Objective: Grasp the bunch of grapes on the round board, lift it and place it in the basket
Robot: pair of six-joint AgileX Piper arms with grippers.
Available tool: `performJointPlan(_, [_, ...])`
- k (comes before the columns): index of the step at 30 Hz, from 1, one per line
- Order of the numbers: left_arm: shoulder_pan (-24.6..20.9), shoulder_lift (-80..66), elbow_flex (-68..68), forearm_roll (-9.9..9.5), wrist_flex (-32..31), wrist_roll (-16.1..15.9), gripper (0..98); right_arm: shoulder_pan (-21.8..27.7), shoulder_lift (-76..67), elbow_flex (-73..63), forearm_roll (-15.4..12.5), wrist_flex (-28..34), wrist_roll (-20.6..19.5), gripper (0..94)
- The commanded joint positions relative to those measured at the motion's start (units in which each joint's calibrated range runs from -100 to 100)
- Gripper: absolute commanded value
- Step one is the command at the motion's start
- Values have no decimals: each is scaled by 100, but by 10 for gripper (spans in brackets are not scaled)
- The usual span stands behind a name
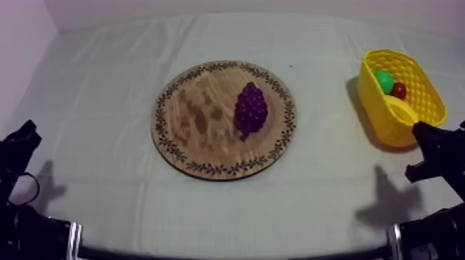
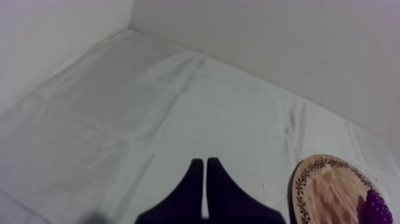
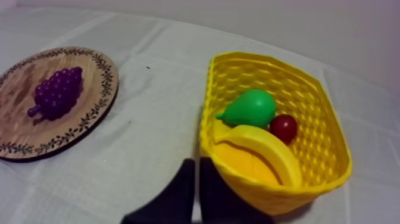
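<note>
Not begun: bunch of grapes (image 1: 250, 109) lies on wooden board (image 1: 197, 117), frame centre; yellow basket (image 1: 370, 104), upper right, lacks it. Left pincer (image 2: 205, 165) and right pincer (image 3: 197, 165) narrow, empty.

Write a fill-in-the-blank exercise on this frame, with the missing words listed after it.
1. The yellow basket holds ____ fruits: banana, pear, small red fruit.
2. The bunch of grapes lies on the ____.
3. The left gripper and right gripper are both ____.
Missing: three; wooden board; shut.
</note>
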State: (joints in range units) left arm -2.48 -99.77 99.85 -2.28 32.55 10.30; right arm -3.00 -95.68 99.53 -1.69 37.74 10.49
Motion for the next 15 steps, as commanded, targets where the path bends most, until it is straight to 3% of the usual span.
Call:
performJointPlan(1, [-1, 3, 4, 1, 3, -2, 0, 1, -7, 2, 5, 0, -2, 4])
performJointPlan(8, [-1, 3, 4, 1, 3, -2, 0, -108, -7, 2, 5, 0, 31, 4])
performJointPlan(15, [-1, 3, 4, 1, 3, 0, 0, -905, -7, 2, 5, 5, 75, 3])
